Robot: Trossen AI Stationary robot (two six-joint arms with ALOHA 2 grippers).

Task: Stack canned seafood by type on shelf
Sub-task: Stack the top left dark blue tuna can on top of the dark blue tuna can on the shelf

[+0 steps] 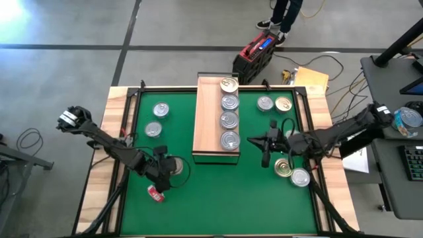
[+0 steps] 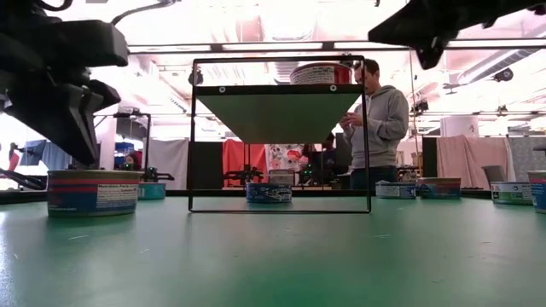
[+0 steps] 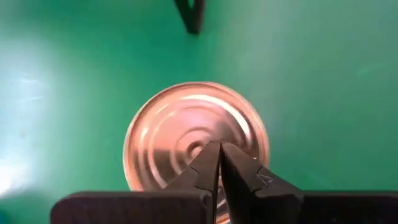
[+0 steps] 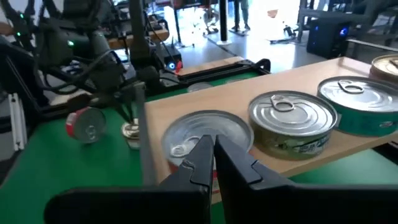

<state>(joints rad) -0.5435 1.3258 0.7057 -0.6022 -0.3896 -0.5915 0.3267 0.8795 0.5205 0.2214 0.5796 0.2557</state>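
1. Although four round flat metal tins already sit in a single row on the long light-wood shelf with a dark frame (image 1: 206,116), no tin stands on top of another there, so the stacking itself looks barely begun. The row runs from a gold-lidded tin (image 1: 229,84) at the far end through three silver-lidded tins (image 1: 229,120).
2. Left on the green mat-covered surface (image 1: 218,192) are two silver-lidded tins (image 1: 157,119) on the left side, a silver tin (image 1: 265,103) and a gold-lidded one (image 1: 283,104) at the far right, and another gold and silver pair (image 1: 291,172) near the right arm.
3. A further shiny round tin (image 3: 196,140) lies directly under the left hand (image 3: 219,163), whose fingers are pressed together and hold nothing.
4. A small red tin lies on its side just beside that arm.
5. The right hand (image 4: 211,155) is likewise pressed together and empty, hanging just off the shelf's near end, above the mat.
6. By my reading, roughly nine tins remain to be moved and grouped by lid type.
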